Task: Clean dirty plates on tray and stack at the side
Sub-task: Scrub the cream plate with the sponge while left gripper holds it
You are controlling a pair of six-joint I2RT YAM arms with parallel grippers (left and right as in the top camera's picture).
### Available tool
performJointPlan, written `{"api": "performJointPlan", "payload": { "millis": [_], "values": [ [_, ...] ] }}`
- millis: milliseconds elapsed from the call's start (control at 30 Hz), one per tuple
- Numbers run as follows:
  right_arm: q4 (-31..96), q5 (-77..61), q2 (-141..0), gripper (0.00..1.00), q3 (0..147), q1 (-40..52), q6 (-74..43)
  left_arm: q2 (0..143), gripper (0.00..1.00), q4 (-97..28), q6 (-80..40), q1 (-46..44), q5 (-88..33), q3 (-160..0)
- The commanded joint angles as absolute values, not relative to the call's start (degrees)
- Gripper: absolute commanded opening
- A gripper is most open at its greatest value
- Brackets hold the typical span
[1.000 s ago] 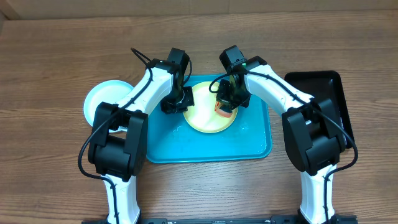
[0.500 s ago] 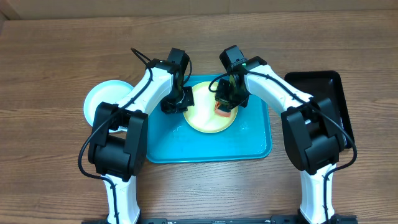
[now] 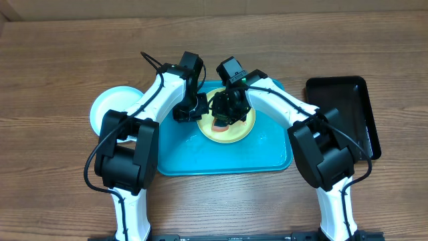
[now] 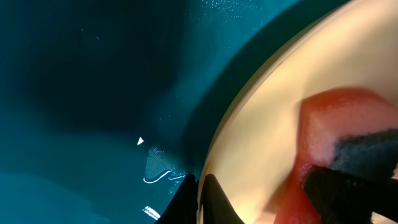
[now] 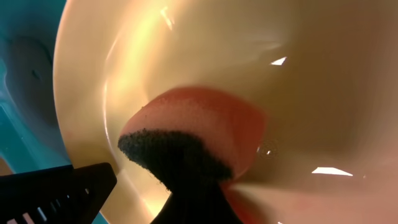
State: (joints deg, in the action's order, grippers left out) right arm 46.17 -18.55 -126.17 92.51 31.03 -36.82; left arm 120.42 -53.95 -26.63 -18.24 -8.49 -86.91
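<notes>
We see the left tool [image 4: 200,196] pinching the rim of the yellow plate [image 3: 235,136] on the teal tray [image 3: 262,151]. The right tool [image 3: 222,114] grips an orange sponge [image 5: 189,121] pressed into that plate. 1 blue plate [image 3: 105,106] lies left, beside the tray.

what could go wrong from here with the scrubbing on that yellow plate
1. The left gripper pinches only the thin rim of the yellow plate. A hard scrub might pull the rim free and send the plate sliding on the tray.
2. The right gripper presses the sponge close beside the left one, so a wider stroke may knock the two together.
</notes>
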Motion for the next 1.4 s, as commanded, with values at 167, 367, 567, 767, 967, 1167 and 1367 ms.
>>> {"api": "performJointPlan", "payload": {
  "millis": [167, 367, 567, 767, 967, 1167, 1367],
  "values": [
    [54.19, -7.70, -128.38, 0.04, 95.77, 23.97, -31.38, 120.33, 0.04, -53.98, -24.62, -18.28, -10.57, -85.97],
    [60.14, 4.73, -128.38, 0.04, 102.39, 22.55, -29.50, 120.33, 0.04, -54.02, -24.62, -18.28, -10.55, -85.97],
    [53.84, -9.65, -131.00, 0.04, 101.60, 25.39, -28.21, 120.33, 0.04, -53.93, -24.64, -18.28, -10.55, -85.97],
    [52.69, -22.22, -133.60, 0.04, 101.60, 29.10, -26.92, 120.33, 0.04, -53.93, -24.62, -18.28, -10.55, -85.97],
    [59.31, -24.29, -133.51, 0.04, 101.75, 29.41, -24.93, 120.33, 0.04, -53.95, -24.62, -18.28, -10.55, -85.97],
    [69.23, -4.99, -131.79, 0.04, 103.68, 25.15, -22.87, 120.33, 0.04, -53.95, -24.38, -18.28, -10.55, -85.97],
    [64.84, 5.61, -131.74, 0.04, 105.47, 25.32, -25.06, 120.33, 0.04, -53.95, -24.40, -18.28, -10.55, -85.97]
  ]
}}
